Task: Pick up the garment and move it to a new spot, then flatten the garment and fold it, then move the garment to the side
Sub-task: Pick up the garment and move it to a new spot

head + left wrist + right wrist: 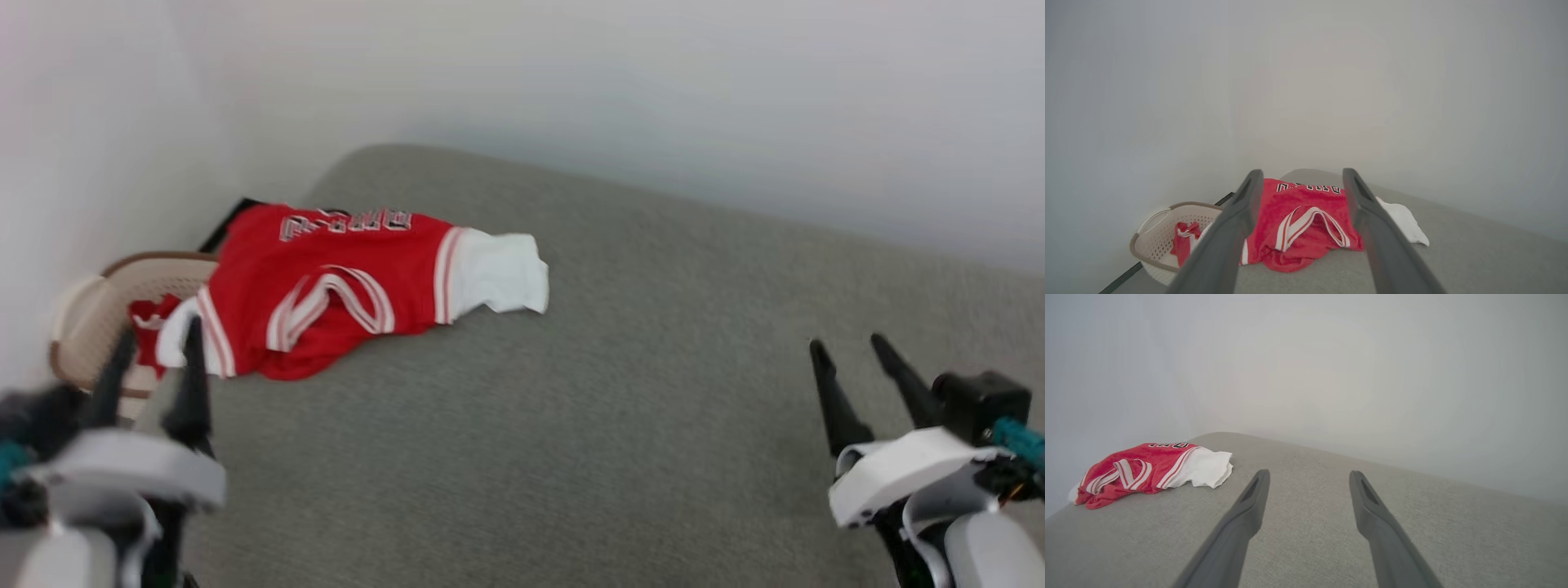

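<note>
The garment [326,286], a red jersey with a white sleeve and striped trim, lies crumpled at the far left corner of the grey padded surface [620,392]. My left gripper [159,339] hovers open at the lower left, just short of the garment's near edge. In the left wrist view the garment [1302,220] shows between the spread fingers of the left gripper [1300,175], some way ahead. My right gripper [845,343] stands open at the lower right, far from the cloth. From the right wrist the garment [1147,471] lies off to the left of the open right gripper [1308,475].
A beige plastic basket [106,302] sits off the surface's left edge against the wall, with a small red-and-white cloth bundle [1184,241] inside. White walls close the corner behind. The grey surface stretches bare to the right of the garment.
</note>
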### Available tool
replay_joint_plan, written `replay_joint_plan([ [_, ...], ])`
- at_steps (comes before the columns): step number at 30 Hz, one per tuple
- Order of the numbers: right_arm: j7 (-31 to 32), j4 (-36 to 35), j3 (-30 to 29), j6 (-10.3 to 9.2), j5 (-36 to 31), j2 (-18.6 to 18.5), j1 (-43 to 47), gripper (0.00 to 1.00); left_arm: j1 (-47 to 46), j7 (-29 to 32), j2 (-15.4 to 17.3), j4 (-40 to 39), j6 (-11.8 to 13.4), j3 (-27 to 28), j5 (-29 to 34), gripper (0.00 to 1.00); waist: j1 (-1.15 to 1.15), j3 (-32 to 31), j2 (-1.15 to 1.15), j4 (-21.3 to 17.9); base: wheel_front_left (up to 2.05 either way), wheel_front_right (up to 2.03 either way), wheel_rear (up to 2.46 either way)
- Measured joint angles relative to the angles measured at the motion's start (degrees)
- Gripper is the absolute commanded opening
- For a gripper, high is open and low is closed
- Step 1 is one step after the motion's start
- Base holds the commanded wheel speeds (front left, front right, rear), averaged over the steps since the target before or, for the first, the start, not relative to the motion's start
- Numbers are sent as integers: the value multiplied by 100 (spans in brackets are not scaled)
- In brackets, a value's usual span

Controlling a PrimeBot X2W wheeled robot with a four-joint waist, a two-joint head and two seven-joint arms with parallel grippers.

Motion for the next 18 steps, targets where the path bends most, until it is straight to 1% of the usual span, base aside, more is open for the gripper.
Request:
replay_joint_plan([
  [5,56,-185,-42,0,-15,-79,-201,100,-687,435,350,353,-81,87,-463,100,0,374,0,-281,0,0,0],
  [9,96,-308,-83,0,-52,-133,-331,100,-1246,869,678,720,-100,129,-719,100,0,706,0,-515,0,0,0],
  [10,98,-337,-88,0,-53,-145,-368,100,-1375,950,804,824,-115,94,-711,100,0,793,0,-575,0,0,0],
  [12,98,-385,-115,0,-54,-170,-406,100,-1663,1104,946,1084,-136,83,-872,100,0,964,0,-691,0,0,0],
  [14,97,-426,-132,0,-54,-187,-458,100,-1890,1261,1120,1366,-144,-19,-904,100,0,1136,0,-801,0,0,0],
  [18,107,-532,-196,0,-54,-207,-554,100,-2330,1536,1319,1990,-152,-199,-1092,100,0,1486,0,-1006,0,0,0],
])
